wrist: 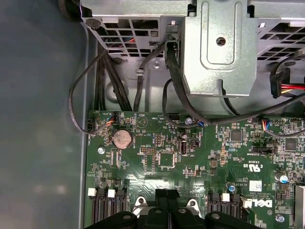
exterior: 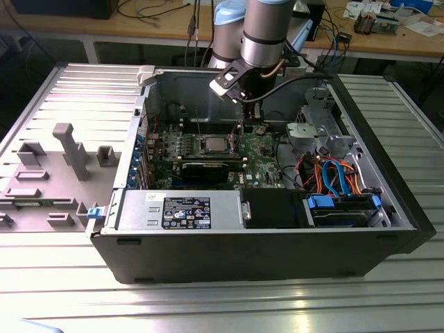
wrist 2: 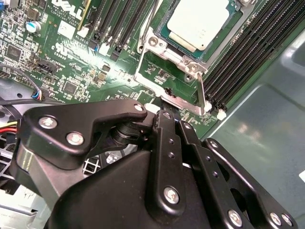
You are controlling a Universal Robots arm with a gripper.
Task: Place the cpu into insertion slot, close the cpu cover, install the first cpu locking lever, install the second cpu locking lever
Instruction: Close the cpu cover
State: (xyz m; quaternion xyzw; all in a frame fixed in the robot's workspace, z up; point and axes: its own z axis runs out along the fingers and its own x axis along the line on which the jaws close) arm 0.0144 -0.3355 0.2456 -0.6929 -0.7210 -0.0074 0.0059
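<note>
Silver cpu sits in the insertion slot, clenched hand just beside it.

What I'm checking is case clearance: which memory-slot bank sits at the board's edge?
The bank bordering the bare grey case panel; the other bank lies across the cpu, amid board components.

1. An open computer case lies on a ribbed metal table.
2. The arm reaches down into it from the far side, its gripper close above the green motherboard.
3. The cpu sits in the insertion slot, just to the exterior view's left of the gripper.
4. A grey power supply lines the near wall.
5. Blue and orange cables lie at the exterior view's right.
</note>
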